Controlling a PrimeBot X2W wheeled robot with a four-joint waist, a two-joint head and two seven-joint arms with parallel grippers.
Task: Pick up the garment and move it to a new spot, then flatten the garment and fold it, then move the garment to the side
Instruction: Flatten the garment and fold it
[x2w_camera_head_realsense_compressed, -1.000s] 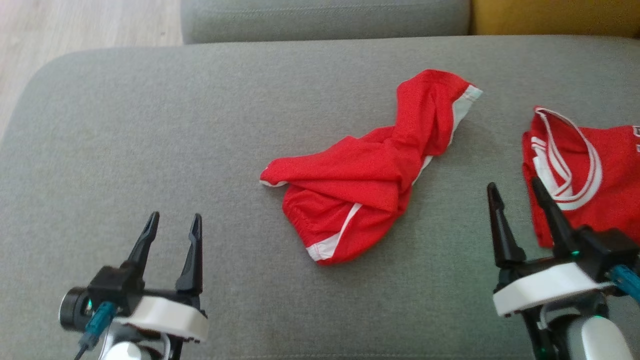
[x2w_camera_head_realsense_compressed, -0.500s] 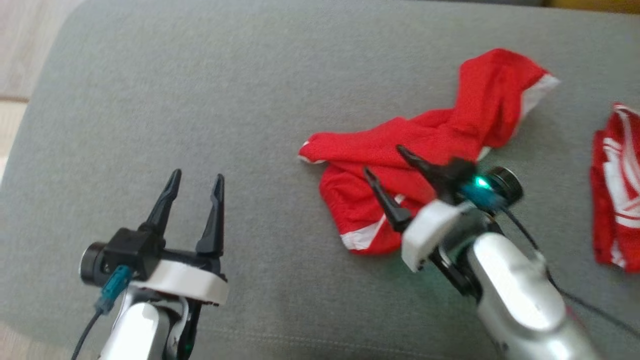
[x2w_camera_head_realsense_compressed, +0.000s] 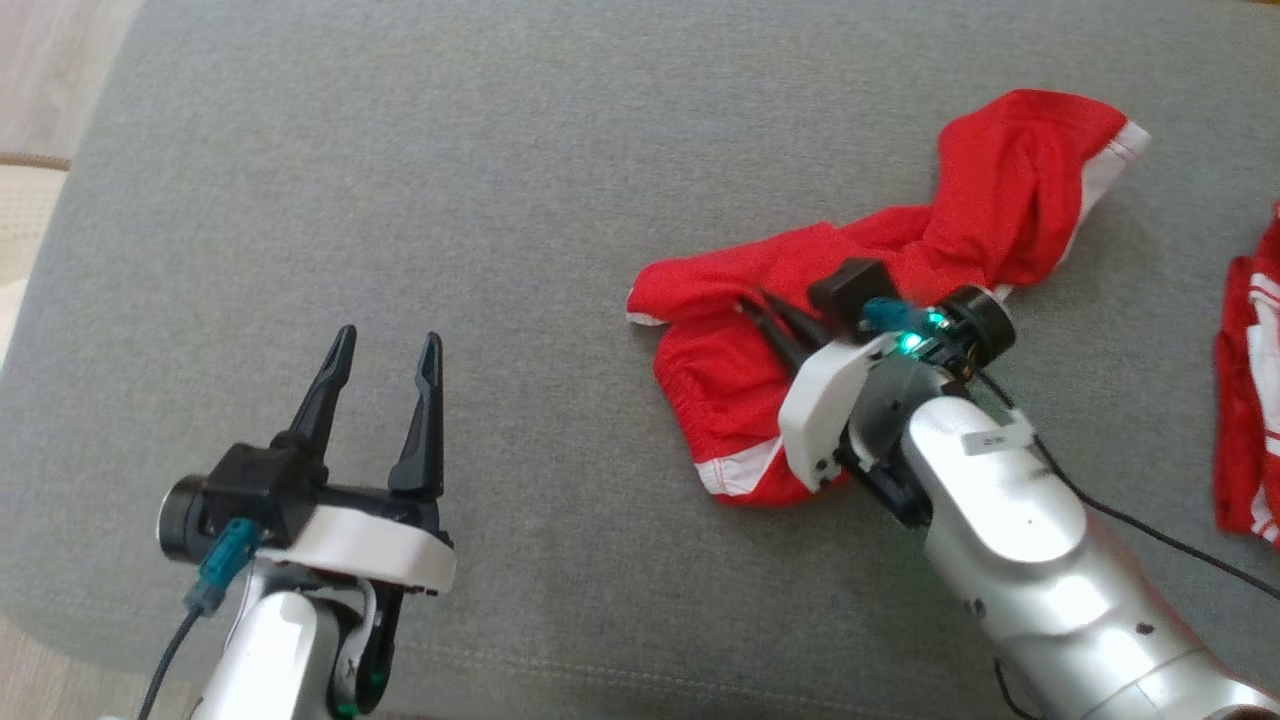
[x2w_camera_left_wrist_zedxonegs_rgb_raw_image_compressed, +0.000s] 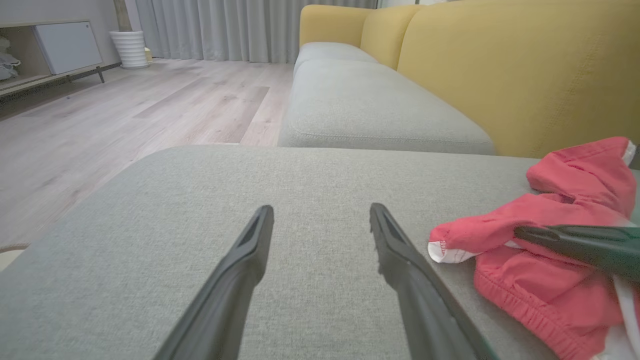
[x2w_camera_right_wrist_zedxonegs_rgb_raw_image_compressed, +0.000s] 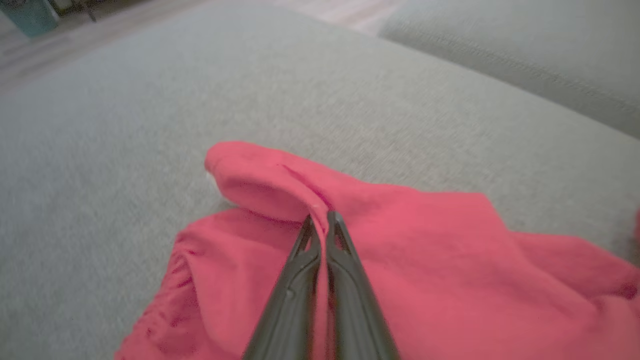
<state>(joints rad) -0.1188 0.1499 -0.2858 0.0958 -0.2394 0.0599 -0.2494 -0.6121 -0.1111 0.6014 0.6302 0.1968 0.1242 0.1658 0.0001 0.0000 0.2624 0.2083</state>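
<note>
Red cloth meets dark fingers on the grey seat cushion (x2w_camera_head_realsense_compressed: 480, 200). From my remote station I see the garment (x2w_camera_head_realsense_compressed: 900, 245), crumpled with white trim showing, lying on the cushion's right half in the head view. My right gripper (x2w_camera_head_realsense_compressed: 757, 300) reaches across the garment near the cushion's middle. Its two fingers are pressed nearly together and pinch a raised fold of the red fabric. The right wrist view shows this gripper (x2w_camera_right_wrist_zedxonegs_rgb_raw_image_compressed: 321, 216) biting the ridge of the garment (x2w_camera_right_wrist_zedxonegs_rgb_raw_image_compressed: 425, 250), with bare cushion (x2w_camera_right_wrist_zedxonegs_rgb_raw_image_compressed: 150, 100) beyond. My left gripper (x2w_camera_head_realsense_compressed: 390, 335) hangs over the cushion's left half with its fingers spread wide and nothing between them. A second red-and-white garment (x2w_camera_head_realsense_compressed: 1245, 400) lies at the cushion's far right edge.
</note>
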